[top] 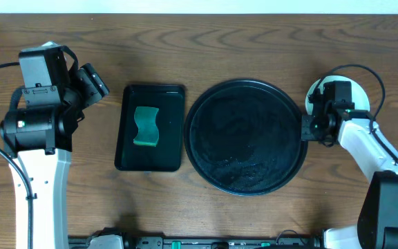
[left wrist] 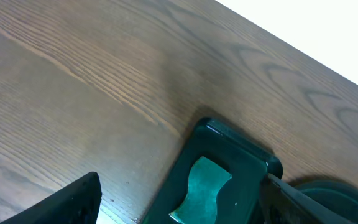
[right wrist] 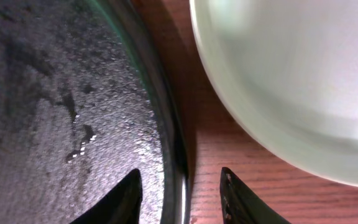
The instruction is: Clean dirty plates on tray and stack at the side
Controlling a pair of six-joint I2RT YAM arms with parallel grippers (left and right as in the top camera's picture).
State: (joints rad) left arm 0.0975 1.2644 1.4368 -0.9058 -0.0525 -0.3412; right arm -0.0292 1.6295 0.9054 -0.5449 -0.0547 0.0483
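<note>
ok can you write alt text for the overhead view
A large round black tray sits centre with no plates on it; a white plate lies on the table to its right, partly under the right hand at the tray's rim. Left, a smaller rectangular tray holds a green sponge.

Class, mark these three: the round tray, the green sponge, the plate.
round tray [top: 244,138], overhead view, bare floor.
green sponge [top: 146,127], overhead view, its middle.
plate [right wrist: 291,74], right wrist view, inner surface.

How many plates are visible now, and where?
1: a pale plate right of the round black tray, partly hidden by the right arm. More may be stacked beneath it.
</note>
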